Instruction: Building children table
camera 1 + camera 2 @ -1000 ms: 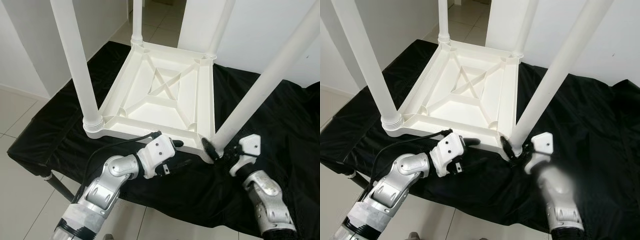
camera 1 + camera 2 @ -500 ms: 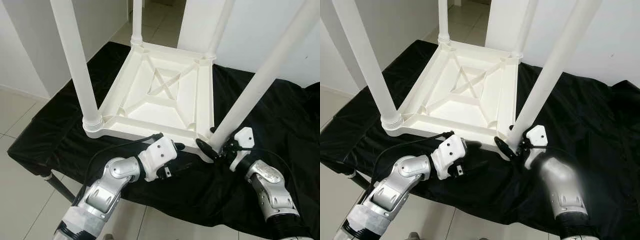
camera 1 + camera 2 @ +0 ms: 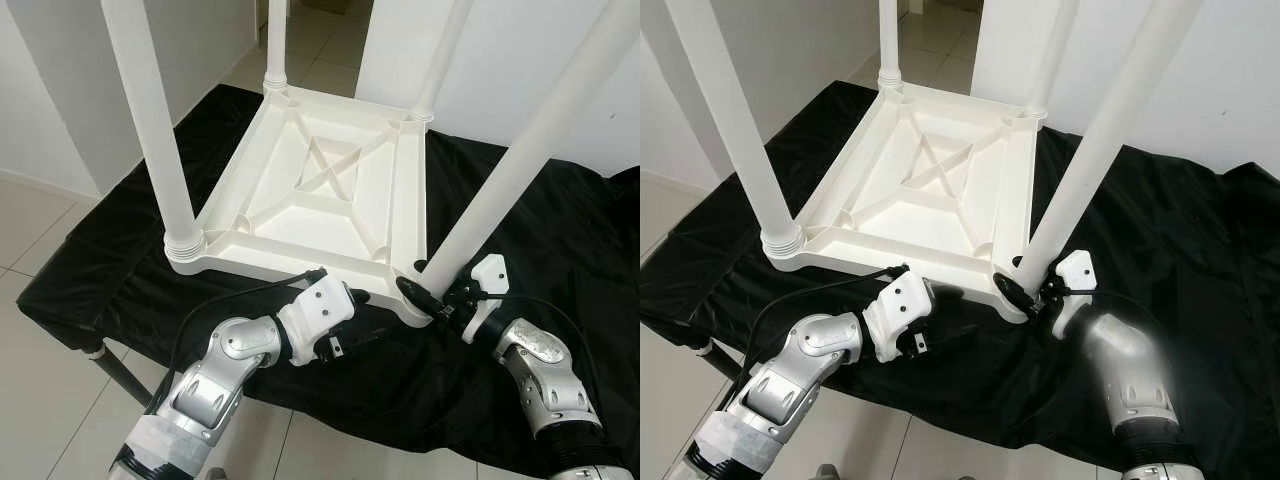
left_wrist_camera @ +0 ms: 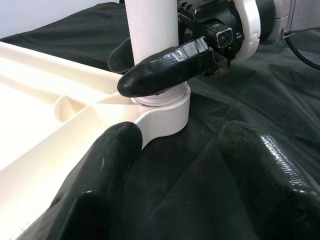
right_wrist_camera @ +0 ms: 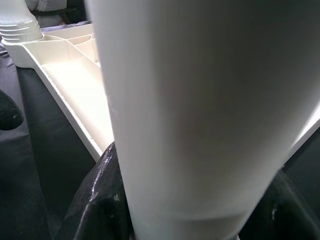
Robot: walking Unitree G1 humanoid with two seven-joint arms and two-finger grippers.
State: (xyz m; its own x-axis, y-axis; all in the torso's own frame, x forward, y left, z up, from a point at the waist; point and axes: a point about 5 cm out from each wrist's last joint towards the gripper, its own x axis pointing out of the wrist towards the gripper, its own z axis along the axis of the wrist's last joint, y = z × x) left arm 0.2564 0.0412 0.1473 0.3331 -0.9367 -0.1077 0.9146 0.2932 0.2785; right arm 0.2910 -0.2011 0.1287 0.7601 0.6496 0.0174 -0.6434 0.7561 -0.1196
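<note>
- A low stand is covered by a black cloth [image 3: 520, 230], which is draped over its edges and wrinkled near both grippers.
- A dark metal leg [image 3: 118, 372] of the stand is seen beneath the cloth, well to the left of the left gripper [image 3: 352, 312].
- A white plastic children's table [image 3: 330, 190] is laid upside down directly on the cloth, its four legs pointing up.
- The table's near rim is found just ahead of the left gripper; its near corner socket [image 4: 165, 107] is at the right gripper [image 3: 428, 298].
- Pale floor tiles [image 3: 40, 225] are seen around the stand.
</note>
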